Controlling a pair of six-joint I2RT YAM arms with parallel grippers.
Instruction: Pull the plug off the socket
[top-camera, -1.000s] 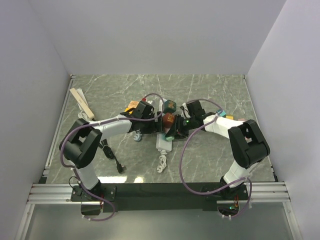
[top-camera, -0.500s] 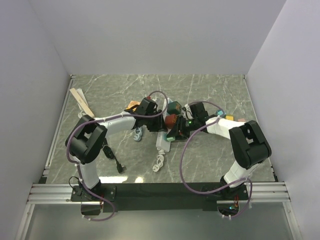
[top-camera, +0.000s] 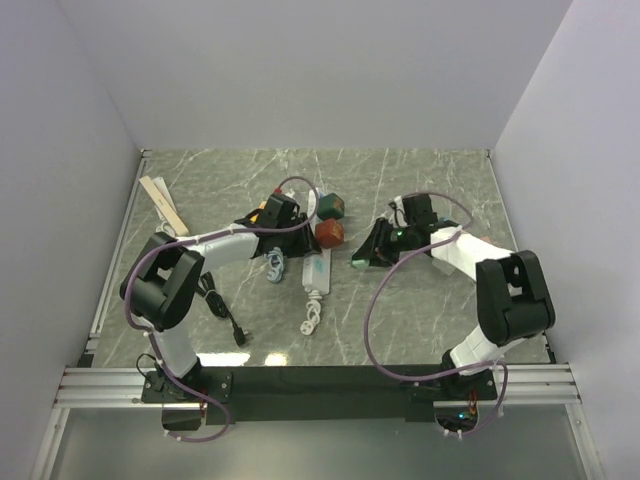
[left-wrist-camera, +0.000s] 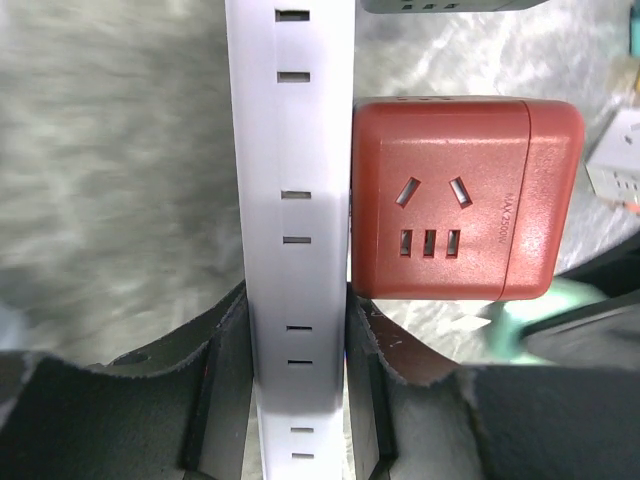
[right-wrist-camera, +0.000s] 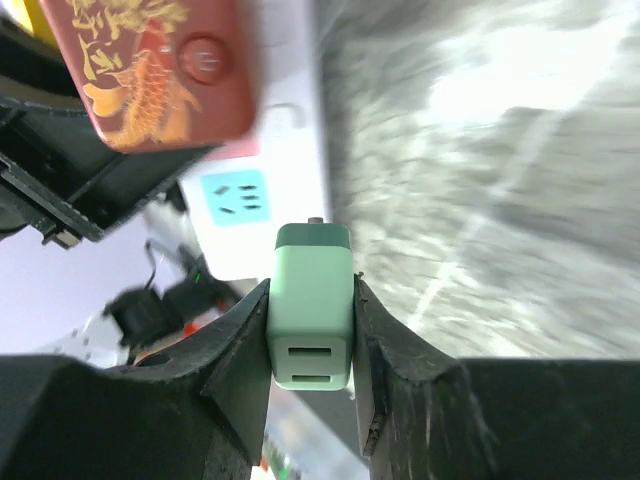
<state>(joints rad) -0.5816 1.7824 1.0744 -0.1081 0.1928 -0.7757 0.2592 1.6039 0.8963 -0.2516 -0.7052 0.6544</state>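
A white power strip (top-camera: 318, 272) lies mid-table; in the left wrist view (left-wrist-camera: 297, 150) it runs between the jaws of my left gripper (left-wrist-camera: 297, 330), which is shut on it. My left gripper sits by the strip's middle in the top view (top-camera: 292, 238). My right gripper (right-wrist-camera: 310, 300) is shut on a mint-green plug (right-wrist-camera: 310, 310) with its prong tip free in the air. In the top view my right gripper (top-camera: 362, 258) holds the plug (top-camera: 357, 263) to the right of the strip, apart from it.
A red cube socket (top-camera: 328, 233) lies against the strip's right side (left-wrist-camera: 455, 200). A dark green cube (top-camera: 333, 207) is behind it. A coiled white cord (top-camera: 312, 320), a black cable (top-camera: 228, 318), a wooden stick (top-camera: 163, 205) and a blue-white cord (top-camera: 275, 264) lie around.
My right gripper has moved right and away from the strip with the green plug in it. The plug is now off the strip. My left arm and the strip shifted slightly left.
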